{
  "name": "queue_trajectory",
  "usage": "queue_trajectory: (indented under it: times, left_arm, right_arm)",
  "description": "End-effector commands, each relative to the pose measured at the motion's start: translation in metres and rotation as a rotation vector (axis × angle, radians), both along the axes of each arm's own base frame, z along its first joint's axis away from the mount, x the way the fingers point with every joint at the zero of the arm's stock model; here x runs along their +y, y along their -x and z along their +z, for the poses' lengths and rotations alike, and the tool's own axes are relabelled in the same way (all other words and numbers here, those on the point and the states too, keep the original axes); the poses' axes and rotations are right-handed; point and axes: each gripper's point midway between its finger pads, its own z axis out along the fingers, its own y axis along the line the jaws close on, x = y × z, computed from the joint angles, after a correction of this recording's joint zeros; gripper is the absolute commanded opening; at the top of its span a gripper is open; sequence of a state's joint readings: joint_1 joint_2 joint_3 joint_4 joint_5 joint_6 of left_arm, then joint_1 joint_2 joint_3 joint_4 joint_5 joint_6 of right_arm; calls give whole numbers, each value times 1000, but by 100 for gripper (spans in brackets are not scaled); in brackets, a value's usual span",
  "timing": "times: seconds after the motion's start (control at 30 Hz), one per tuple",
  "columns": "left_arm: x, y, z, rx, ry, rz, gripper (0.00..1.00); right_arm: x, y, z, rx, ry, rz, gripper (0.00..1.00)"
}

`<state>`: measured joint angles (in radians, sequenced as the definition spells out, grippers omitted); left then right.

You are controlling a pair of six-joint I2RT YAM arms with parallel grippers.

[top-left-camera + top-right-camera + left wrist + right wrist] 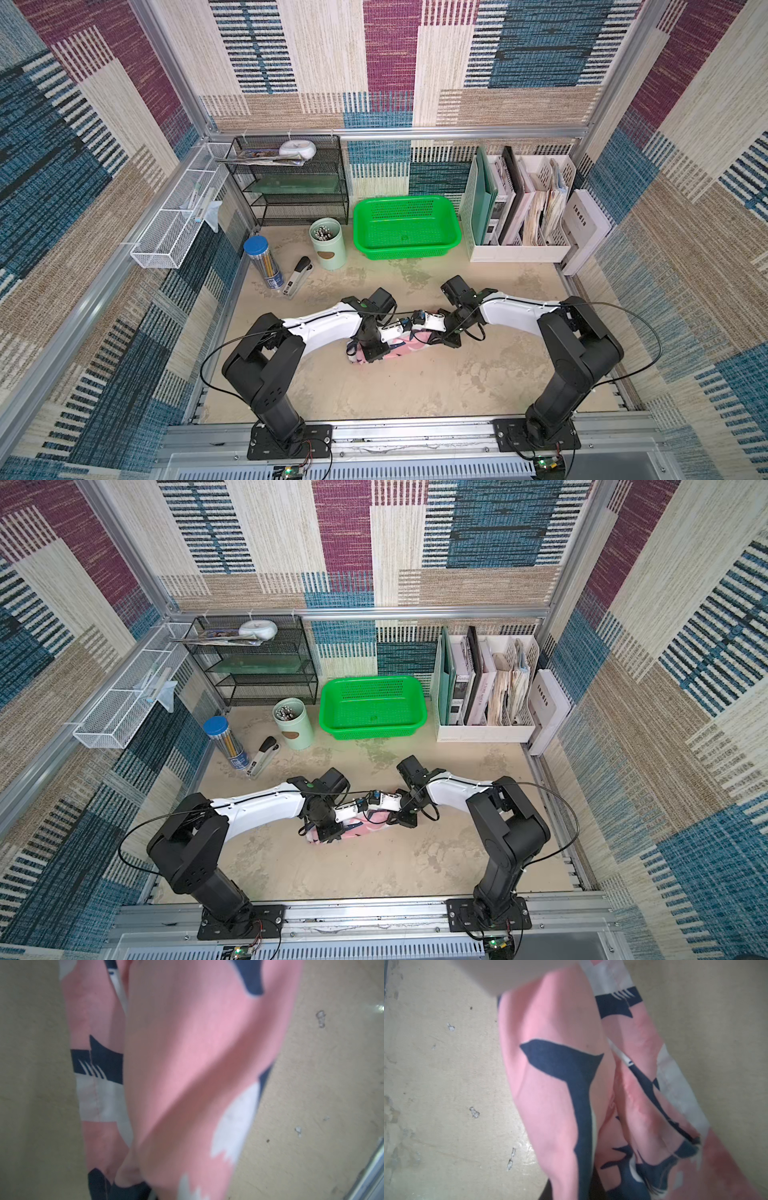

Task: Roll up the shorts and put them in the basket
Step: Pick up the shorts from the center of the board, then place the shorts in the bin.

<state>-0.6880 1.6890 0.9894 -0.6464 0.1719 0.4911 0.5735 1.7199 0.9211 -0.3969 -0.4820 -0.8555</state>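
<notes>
The shorts [401, 348] [368, 827], pink with navy-and-white sharks, lie bunched into a narrow band at the middle of the table. My left gripper [374, 351] [329, 832] presses down on the band's left end. My right gripper [451, 338] [405, 818] sits on its right end. Both wrists nearly meet above the fabric. In the left wrist view a raised fold of the shorts [197, 1064] fills the picture and runs into the jaws, hiding the fingers. In the right wrist view gathered folds of the shorts [560, 1088] climb into the shut jaws in the same way.
At the back stand a green basket [405, 200], a mint pen cup [328, 247], a blue-lidded pencil tube [264, 262] and a stapler [297, 274]. A black mesh shelf [291, 183] fills the back left corner. A white file organiser [519, 249] fills the back right.
</notes>
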Motion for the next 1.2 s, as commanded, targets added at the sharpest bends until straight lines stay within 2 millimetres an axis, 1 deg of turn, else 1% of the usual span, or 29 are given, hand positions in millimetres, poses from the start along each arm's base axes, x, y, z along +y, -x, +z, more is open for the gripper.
queue_trajectory:
  times: [0.0,0.1,0.2,0.27,0.3,0.37,0.4,0.43,0.47,0.53,0.57,0.63,0.7,0.73,0.77,0.8,0.83,0.87,0.93,1.03,1.13,1.17]
  left_arm:
    - [11,-19,7,-60,-54,59,0]
    - [7,-54,41,-164,-5,75,0]
    - [3,-106,90,-318,39,89,0]
    - [-1,-146,128,-434,61,95,0]
    - [-2,-162,142,-484,62,95,0]
    - [-5,-201,175,-611,45,92,0]
    - [-6,-217,189,-665,32,93,0]
    - [-6,-235,204,-724,16,97,0]
    - [-6,-250,218,-779,2,104,0]
    - [-7,-280,250,-906,-15,124,0]
    - [-6,-290,264,-954,-23,126,0]
    - [-2,-312,299,-1081,-28,150,0]
    - [0,-324,320,-1133,15,160,0]
    - [1,-330,324,-1141,43,161,0]
    - [3,-336,322,-1140,55,165,0]
    - [2,-342,313,-1119,76,157,0]
    - [0,-347,300,-1086,96,141,0]
    - [-1,-350,286,-1051,114,125,0]
    - [-2,-356,246,-965,109,91,0]
    - [0,-363,191,-852,101,73,0]
    - [2,-366,154,-762,133,78,0]
    - [1,-365,146,-726,152,76,0]
  right_arm:
    - [7,-11,18,-86,-36,51,0]
    - [6,-37,43,-174,-87,19,0]
    - [2,-76,62,-276,-47,-23,0]
    - [3,-114,83,-363,-23,-71,0]
    - [4,-130,93,-405,-13,-90,0]
    - [5,-169,120,-513,-4,-129,0]
    - [4,-184,130,-557,5,-144,0]
    - [5,-204,147,-620,6,-159,0]
    - [4,-220,160,-670,13,-178,0]
    - [2,-260,196,-803,24,-227,0]
    - [-1,-277,213,-872,31,-257,0]
    - [-4,-307,243,-997,54,-285,0]
    - [-3,-327,264,-1077,58,-289,0]
    - [-3,-336,271,-1115,63,-280,0]
    - [-1,-345,273,-1147,63,-279,0]
    - [-1,-353,271,-1163,63,-276,0]
    - [-1,-361,264,-1177,73,-268,0]
    - [-1,-370,253,-1187,92,-267,0]
    - [-3,-384,225,-1179,120,-254,0]
    - [-11,-395,185,-1099,100,-257,0]
    - [-18,-400,152,-1027,95,-240,0]
    - [-18,-400,148,-1010,91,-235,0]
